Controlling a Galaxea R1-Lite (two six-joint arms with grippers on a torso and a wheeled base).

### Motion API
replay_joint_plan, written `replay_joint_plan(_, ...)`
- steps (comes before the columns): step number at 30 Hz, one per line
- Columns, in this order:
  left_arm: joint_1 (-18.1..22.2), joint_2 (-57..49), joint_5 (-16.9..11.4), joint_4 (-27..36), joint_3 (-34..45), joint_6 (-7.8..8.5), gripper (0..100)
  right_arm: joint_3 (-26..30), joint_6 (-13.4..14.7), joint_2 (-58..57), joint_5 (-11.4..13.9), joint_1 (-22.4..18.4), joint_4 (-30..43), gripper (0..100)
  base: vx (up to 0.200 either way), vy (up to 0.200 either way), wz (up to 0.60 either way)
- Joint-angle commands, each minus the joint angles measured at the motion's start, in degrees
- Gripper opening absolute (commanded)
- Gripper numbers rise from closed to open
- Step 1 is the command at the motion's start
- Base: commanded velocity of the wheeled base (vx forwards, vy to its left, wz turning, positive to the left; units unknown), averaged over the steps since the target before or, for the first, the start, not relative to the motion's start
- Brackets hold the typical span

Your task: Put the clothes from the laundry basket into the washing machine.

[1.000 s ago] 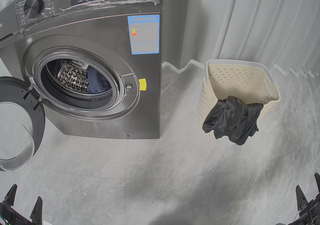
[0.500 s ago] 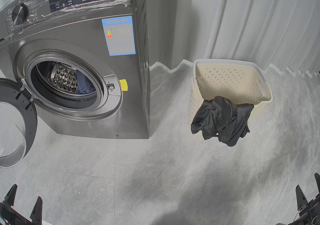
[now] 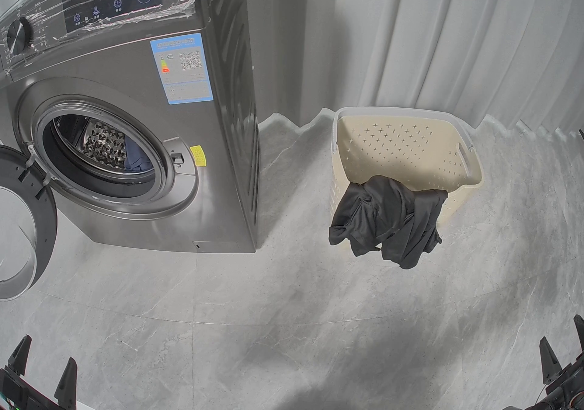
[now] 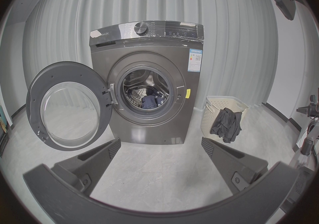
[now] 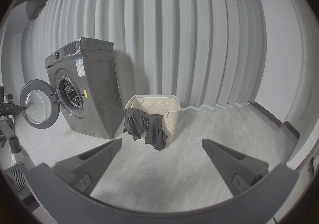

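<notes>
A cream laundry basket [image 3: 426, 131] [image 4: 221, 101] [image 5: 166, 103] stands on the floor right of the grey washing machine [image 3: 201, 143] [image 4: 149, 58] [image 5: 96, 85]. A dark grey garment [image 3: 386, 219] [image 4: 227, 124] [image 5: 144, 125] hangs over the basket's near rim. The machine's round door [image 3: 18, 235] [image 4: 68, 105] [image 5: 37, 104] is swung open, and dark blue clothes [image 3: 135, 160] [image 4: 149, 100] lie in the drum. My left gripper [image 3: 41, 365] [image 4: 161, 148] is open, low at the near left. My right gripper [image 3: 566, 344] [image 5: 161, 150] is open, low at the near right. Both are far from the basket.
Pale marble floor [image 3: 292, 320] stretches between me and the machine and basket. White curtains [image 3: 438, 28] line the wall behind. A dark baseboard [image 5: 275, 120] runs along the side wall on the right.
The whole head picture has shifted left, so the camera has turned right; the basket now sits nearer the middle. Both grippers hold the same place in the picture.
</notes>
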Motion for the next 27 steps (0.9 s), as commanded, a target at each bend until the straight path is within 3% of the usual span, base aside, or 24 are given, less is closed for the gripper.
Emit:
replay_joint_plan(1, 0.04, -0.84, -0.07, -0.01, 0.92, 0.01, 100, 1.01, 0.00, -0.59, 0.02, 0.04, -0.02, 100, 0.000, -0.200, 0.00)
replay_joint_plan(6, 0.04, -0.84, 0.02, -0.01, 0.92, 0.27, 100, 1.01, -0.09, -0.59, 0.11, 0.04, -0.02, 100, 0.000, -0.200, 0.00)
replay_joint_plan(12, 0.04, -0.84, 0.02, -0.10, 0.92, 0.36, 100, 1.01, -0.09, -0.59, 0.11, 0.04, -0.02, 100, 0.000, 0.000, 0.00)
replay_joint_plan(24, 0.04, -0.84, 0.10, -0.01, 0.92, 0.53, 100, 1.01, -0.09, -0.59, 0.11, 0.04, 0.07, 100, 0.200, 0.000, 0.00)
replay_joint_plan(27, 0.04, -0.84, 0.02, -0.01, 0.92, 0.36, 100, 1.01, -0.17, -0.59, 0.11, 0.04, 0.07, 100, 0.000, 0.000, 0.00)
